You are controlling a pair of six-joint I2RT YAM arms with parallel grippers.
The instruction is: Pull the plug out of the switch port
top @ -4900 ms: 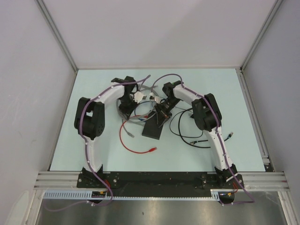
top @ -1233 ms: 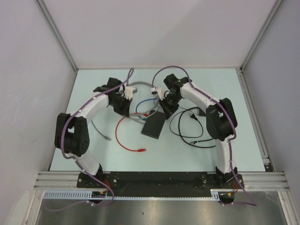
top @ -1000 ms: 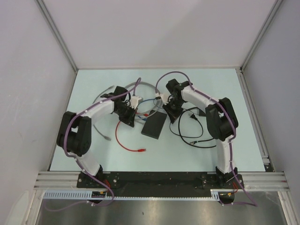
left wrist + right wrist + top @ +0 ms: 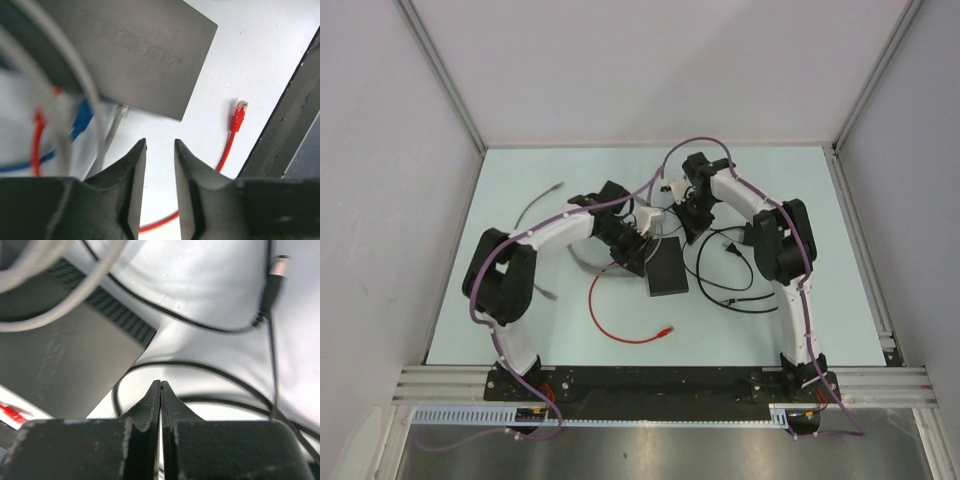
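Left wrist view: the left gripper (image 4: pixel 160 150) is held slightly spread near the grey plug (image 4: pixel 120 111) at the box (image 4: pixel 135 55), seemingly for grasping. The right gripper (image 4: pixel 160 390) is pressed together, empty.

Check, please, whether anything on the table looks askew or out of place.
The flat black box lies skewed on the table amid a tangle of cables. The red cable sprawls loose, its plug lying free, and black cables loop untidily to the box's right. No damage or spill shows.
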